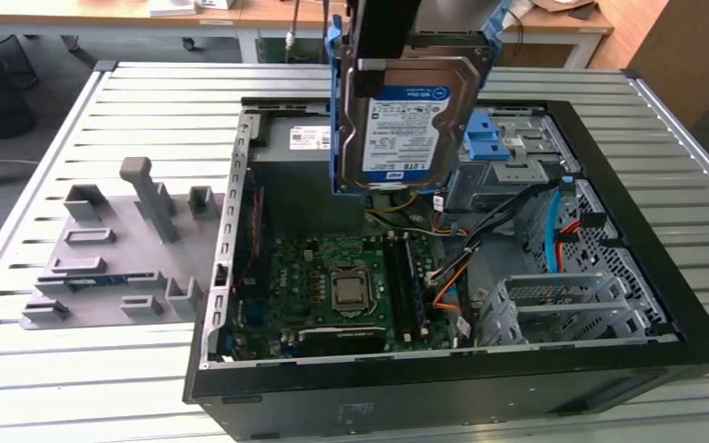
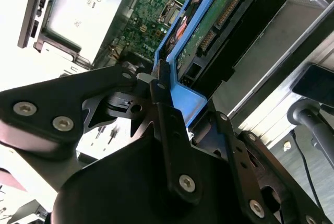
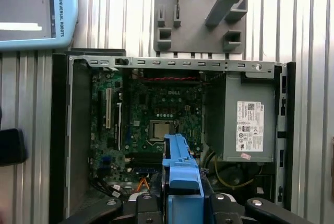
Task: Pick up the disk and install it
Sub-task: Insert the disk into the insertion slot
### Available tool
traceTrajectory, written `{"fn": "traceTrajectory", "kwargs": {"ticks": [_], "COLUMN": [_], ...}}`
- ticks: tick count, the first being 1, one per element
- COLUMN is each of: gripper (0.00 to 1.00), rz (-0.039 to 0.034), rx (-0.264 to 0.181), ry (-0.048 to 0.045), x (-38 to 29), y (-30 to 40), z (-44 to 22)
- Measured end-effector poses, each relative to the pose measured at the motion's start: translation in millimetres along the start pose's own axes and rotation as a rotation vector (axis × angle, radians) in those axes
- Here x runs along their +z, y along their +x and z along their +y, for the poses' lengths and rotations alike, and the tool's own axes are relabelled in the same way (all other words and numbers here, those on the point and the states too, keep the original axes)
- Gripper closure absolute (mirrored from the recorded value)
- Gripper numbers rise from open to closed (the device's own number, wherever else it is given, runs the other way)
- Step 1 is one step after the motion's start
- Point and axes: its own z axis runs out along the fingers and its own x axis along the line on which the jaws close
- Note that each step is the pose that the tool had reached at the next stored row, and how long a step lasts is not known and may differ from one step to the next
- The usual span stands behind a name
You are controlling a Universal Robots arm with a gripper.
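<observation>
Grey fixture plate (image 1: 121, 249) sits on the bench (image 1: 84, 388) at the exterior view's left; just beside it I see the open computer case (image 1: 453, 388). My hand (image 2: 156, 80) grips the disk (image 1: 404, 125) by its blue bracket, upright above the case, near the drive cage (image 1: 515, 157).

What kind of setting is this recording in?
Probably a robotics lab bench: an open computer case lies on a slatted metal table, a grey fixture tray beside it, a desk behind. The claw holds the disk.

The exterior view looks steeply down at the open computer case (image 1: 453, 392). Both wrist views peer close past the disk (image 3: 180, 172) (image 2: 209, 23) onto the case's motherboard (image 3: 172, 98) (image 2: 148, 23).
</observation>
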Motion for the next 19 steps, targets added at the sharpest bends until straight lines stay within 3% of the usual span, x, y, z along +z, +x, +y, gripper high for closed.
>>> {"fn": "traceTrajectory", "kwargs": {"ticks": [4,10,19], "gripper": [0.64,0.64,0.64], "rz": [0.0001,0.0001,0.0002], "rx": [0.0,0.0,0.0], "ry": [-0.0001,0.0,-0.0001], "x": [0.5,1.3,3.7], "y": [5.9,7.1,8.3], "z": [-1.4,-15.1,-23.5]}}
